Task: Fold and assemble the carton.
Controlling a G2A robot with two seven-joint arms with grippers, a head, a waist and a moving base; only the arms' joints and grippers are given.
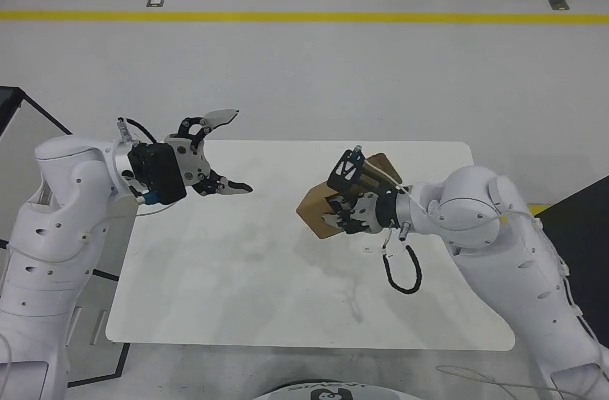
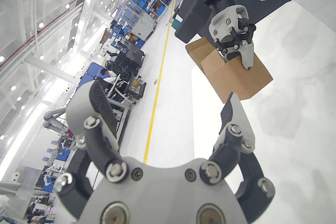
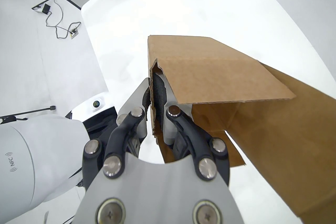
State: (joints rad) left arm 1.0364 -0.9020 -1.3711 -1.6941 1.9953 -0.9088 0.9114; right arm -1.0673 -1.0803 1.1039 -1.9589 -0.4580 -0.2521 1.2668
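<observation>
- The right gripper (image 3: 153, 93) sits over the right-hand middle of the desk (image 1: 234, 290). Its jaws are closed tight on one side wall of the carton (image 3: 215, 78), with one finger inside the open mouth and one outside.
- The carton (image 1: 314, 208) is a small brown corrugated box, already squared up into a tube. It is held tilted, and I cannot tell whether its lowest corner touches the desk.
- One flap (image 3: 223, 83) stands out from the open end, not yet folded in.
- Judging by the material, the carton is light, with panels stiff enough to keep their shape. The flaps should bend readily along their creases.
- The wall edge looks ragged where the jaws pinch it, so a hard squeeze probably crushes the board.
- A panel edge near a corner looks like the best hold. The free flap seems the sensible place for the other arm to push.
- Farther off, the left gripper (image 1: 241, 150) hangs over the far left corner of the desk, well apart from the carton. Its jaws are spread wide and hold nothing.
- Beyond the far edge, a yellow line (image 1: 304, 17) runs across the floor.
</observation>
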